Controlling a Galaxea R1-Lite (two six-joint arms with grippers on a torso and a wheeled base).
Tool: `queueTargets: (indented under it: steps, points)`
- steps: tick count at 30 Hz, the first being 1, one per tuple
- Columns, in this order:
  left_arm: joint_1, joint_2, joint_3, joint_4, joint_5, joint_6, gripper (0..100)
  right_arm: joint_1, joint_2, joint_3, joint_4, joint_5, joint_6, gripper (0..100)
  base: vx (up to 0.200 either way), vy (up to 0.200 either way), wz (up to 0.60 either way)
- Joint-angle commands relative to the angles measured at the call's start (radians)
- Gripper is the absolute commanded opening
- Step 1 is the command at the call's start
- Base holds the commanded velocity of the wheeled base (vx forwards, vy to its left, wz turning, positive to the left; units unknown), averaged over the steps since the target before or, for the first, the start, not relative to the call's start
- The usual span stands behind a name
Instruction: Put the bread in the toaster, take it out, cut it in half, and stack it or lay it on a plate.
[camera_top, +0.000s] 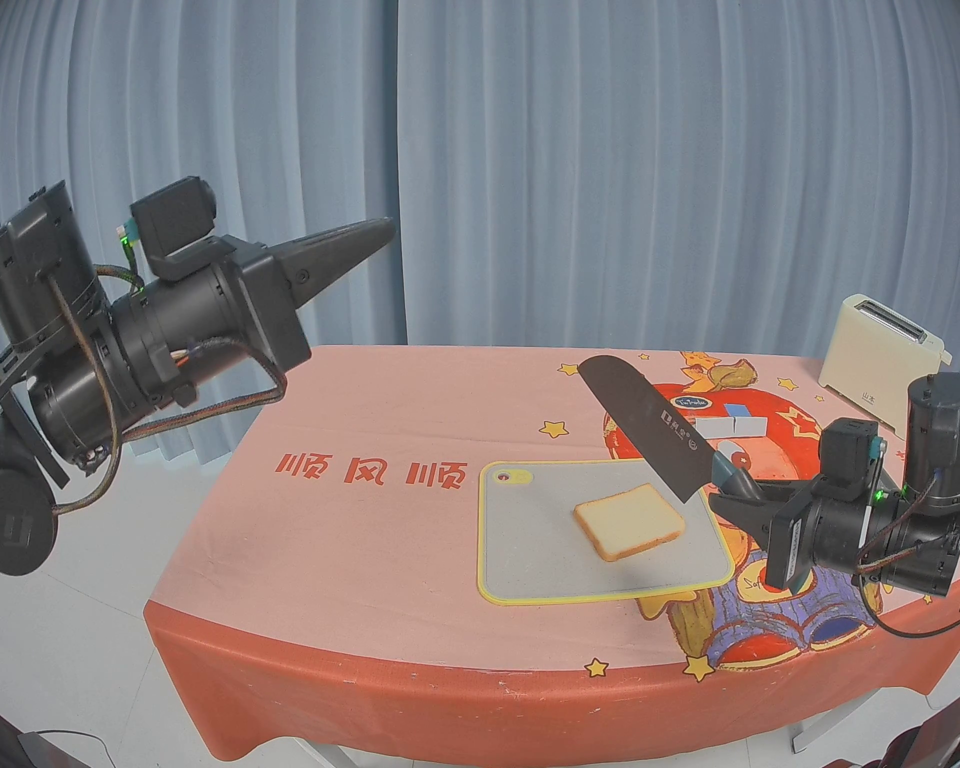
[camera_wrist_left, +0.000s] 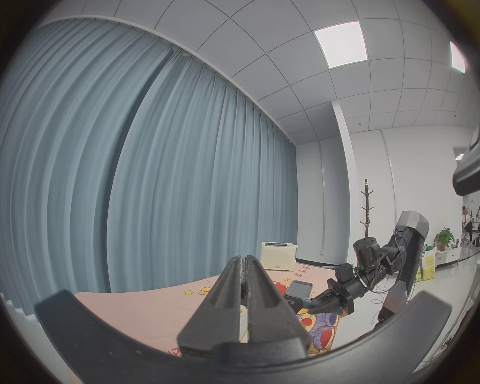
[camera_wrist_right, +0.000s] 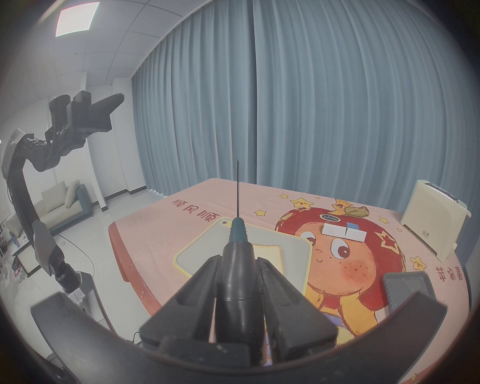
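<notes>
bread (camera_top: 629, 521) on board (camera_top: 530, 560), toaster (camera_top: 880, 362) behind right

One whole slice of bread (camera_top: 629, 521), pale with a tan crust, lies flat on the grey, yellow-rimmed cutting board (camera_top: 530, 560). The dark knife (camera_top: 645, 425) hangs tilted above it, its handle in the right gripper (camera_top: 738, 492). The cream toaster (camera_top: 880, 360) stands upright at the far right.

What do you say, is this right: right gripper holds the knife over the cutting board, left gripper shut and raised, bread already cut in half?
Not the bread: the head view shows it as one whole, uncut slice. The rest holds: right gripper holds the knife over the cutting board, left gripper shut and raised.
</notes>
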Motion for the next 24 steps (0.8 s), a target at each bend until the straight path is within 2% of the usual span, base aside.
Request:
queueTargets:
  steps: [1, 8, 11, 24]
  points:
    - [0.001, 0.022, 0.047, 0.024, 0.037, 0.001, 0, -0.003, -0.010, -0.014, 0.028, -0.003, 0.005, 0, 0.000, 0.000, 0.00]
    - [0.001, 0.030, 0.092, 0.022, 0.039, 0.007, 0, 0.011, -0.010, 0.006, 0.030, -0.020, 0.005, 0, 0.000, 0.000, 0.00]
    - [-0.001, 0.046, 0.108, 0.018, 0.031, 0.025, 0, 0.015, -0.011, 0.024, 0.030, -0.028, 0.005, 0, 0.000, 0.000, 0.00]
    - [-0.007, 0.074, 0.133, 0.013, 0.029, 0.024, 0, 0.012, -0.011, 0.038, 0.031, -0.033, 0.005, 0, 0.000, 0.000, 0.00]
